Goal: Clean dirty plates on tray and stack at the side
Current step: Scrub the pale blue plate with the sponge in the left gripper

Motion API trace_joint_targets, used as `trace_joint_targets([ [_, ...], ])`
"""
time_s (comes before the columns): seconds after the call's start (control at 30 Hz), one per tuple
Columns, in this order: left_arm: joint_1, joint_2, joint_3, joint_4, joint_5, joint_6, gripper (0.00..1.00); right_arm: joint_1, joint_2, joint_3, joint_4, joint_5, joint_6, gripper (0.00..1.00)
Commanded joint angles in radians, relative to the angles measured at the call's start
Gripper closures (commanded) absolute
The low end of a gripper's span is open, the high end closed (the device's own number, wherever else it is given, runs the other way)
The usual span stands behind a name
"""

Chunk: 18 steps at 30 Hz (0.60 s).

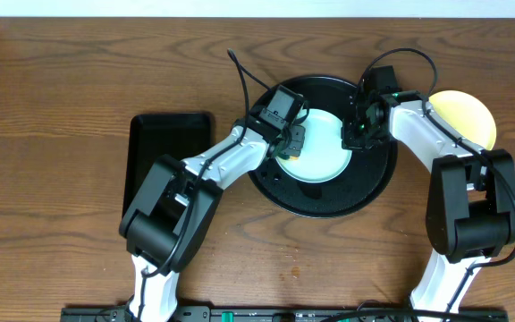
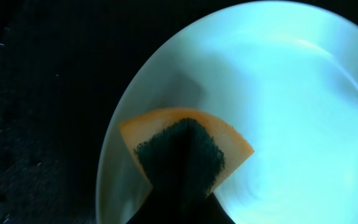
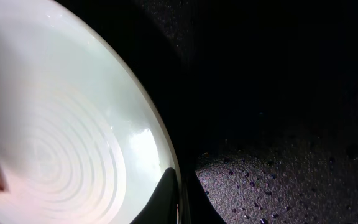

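A pale mint plate [image 1: 322,154] is lying flat inside the large round black tray [image 1: 329,204] at the frame's centre, sitting near the tray's middle. A pale yellow plate [image 1: 466,116] is lying outside the tray at the upper right, partly hidden.

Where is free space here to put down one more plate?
Free: the far-left corner of the brown wooden table; the small rectangular black tray; the wood between the arm bases. Crowded: the large round black tray, with the pale mint plate, the left gripper with an orange sponge and the right gripper on the rim.
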State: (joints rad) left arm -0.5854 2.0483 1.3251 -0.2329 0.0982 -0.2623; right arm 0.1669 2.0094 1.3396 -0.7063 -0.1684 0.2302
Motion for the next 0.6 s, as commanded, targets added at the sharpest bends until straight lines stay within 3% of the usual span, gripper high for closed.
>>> trace_joint_targets([
  [0.0,0.002,0.030,0.021,0.001,-0.011,0.006,0.93,0.005,0.000,-0.008,0.005,0.007,0.016,0.99],
  [0.27,0.002,0.099,0.021,0.007,0.055,0.005,0.92,0.005,0.000,-0.008,0.006,0.008,0.016,0.99],
  [0.57,0.002,0.133,0.021,0.010,0.285,0.005,0.92,0.005,0.000,-0.008,0.007,0.008,0.016,0.99],
])
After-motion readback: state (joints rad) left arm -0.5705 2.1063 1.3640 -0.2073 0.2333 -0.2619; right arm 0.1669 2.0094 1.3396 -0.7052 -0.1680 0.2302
